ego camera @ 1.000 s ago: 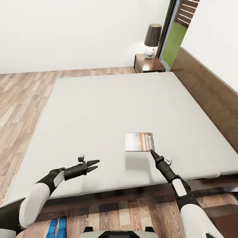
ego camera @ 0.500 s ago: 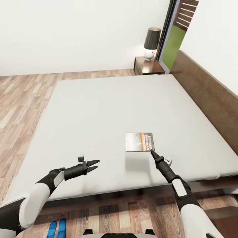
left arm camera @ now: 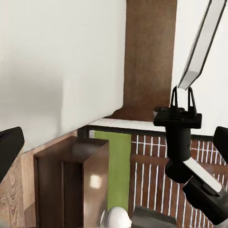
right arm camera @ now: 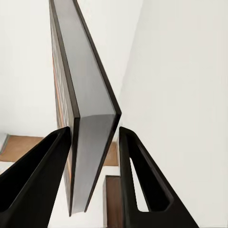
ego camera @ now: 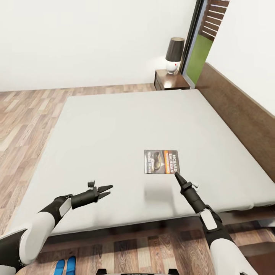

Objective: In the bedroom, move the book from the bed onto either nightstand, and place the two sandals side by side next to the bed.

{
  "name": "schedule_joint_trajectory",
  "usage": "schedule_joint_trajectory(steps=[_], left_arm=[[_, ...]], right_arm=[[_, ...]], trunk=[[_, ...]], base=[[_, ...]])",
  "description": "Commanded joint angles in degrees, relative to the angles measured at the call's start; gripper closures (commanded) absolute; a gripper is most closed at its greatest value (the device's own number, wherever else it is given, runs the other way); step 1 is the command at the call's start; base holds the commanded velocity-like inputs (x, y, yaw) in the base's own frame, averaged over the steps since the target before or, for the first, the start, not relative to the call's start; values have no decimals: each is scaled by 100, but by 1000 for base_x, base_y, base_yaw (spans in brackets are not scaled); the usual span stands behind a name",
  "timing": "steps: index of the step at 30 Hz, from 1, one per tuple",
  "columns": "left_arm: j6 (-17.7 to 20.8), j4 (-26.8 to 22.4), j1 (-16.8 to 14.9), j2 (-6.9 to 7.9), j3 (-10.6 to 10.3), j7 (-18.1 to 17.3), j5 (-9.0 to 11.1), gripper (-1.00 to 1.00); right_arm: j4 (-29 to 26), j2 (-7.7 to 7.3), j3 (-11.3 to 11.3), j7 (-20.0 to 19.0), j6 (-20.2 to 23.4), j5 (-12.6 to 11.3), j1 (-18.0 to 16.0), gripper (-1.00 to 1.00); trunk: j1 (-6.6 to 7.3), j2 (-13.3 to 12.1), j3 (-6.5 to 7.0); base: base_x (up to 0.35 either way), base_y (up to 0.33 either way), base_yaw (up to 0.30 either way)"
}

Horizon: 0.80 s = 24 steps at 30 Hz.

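Note:
The book, dark with an orange band, hangs just above the pale mattress of the bed and casts a shadow beneath it. My right gripper is shut on the book's near edge. The right wrist view has the book edge-on between both black fingers. In the left wrist view the book sticks out of the right gripper. My left gripper hovers open over the mattress near its front edge, holding nothing. The two blue sandals lie side by side on the floor below the bed's near side.
A dark-brown nightstand with a black-shaded lamp stands at the bed's far corner beside the window. The wooden headboard runs along the right. Wood-plank floor lies open to the left of the bed.
The head camera has shifted, sliding the room downward in view. The book in my right gripper has tilted its cover more toward the camera and risen slightly. The left arm has barely moved.

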<state>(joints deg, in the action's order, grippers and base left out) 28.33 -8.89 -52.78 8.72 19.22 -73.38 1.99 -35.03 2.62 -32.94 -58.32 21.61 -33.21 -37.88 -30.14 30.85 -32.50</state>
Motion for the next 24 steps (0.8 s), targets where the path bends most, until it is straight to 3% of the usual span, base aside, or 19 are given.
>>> schedule_joint_trajectory(steps=[1, 4, 5, 8, 12, 17, 24], left_arm=[[24, 1, 19, 15, -14, -16, 21, -100], [-115, 1, 196, 52, -15, -18, 17, -100], [-152, -2, 264, 69, -15, -18, 15, -100], [-290, -6, 424, 163, -15, -19, 12, -100], [-569, -7, 655, 185, -15, -19, 12, -100], [-687, -43, 738, 172, -15, -36, 25, -100], [-698, -54, 753, 186, -13, -55, 26, -100]], right_arm=[[6, -2, -30, -22, 58, -7, -2, 100], [27, -194, -33, -33, 78, -3, 78, 100], [35, -349, -31, -35, 82, -2, 162, 100], [76, -1037, -29, -38, 90, -1, 471, 100], [408, -1518, -28, -39, 96, -1, 686, 100], [1098, -1845, -30, -46, 98, -7, 754, 100], [1303, -1910, -28, -47, 98, -2, 764, 100]], trunk=[[-2, 7, 4], [-2, 7, 32], [-2, 7, 41], [-2, 7, 69], [-2, 7, 106], [-2, 7, 153], [-2, 7, 218]], base=[[0, 0, 0], [0, 0, 0], [0, 0, 0], [0, 0, 0], [0, 0, 0], [0, 0, 0], [0, 0, 0]])
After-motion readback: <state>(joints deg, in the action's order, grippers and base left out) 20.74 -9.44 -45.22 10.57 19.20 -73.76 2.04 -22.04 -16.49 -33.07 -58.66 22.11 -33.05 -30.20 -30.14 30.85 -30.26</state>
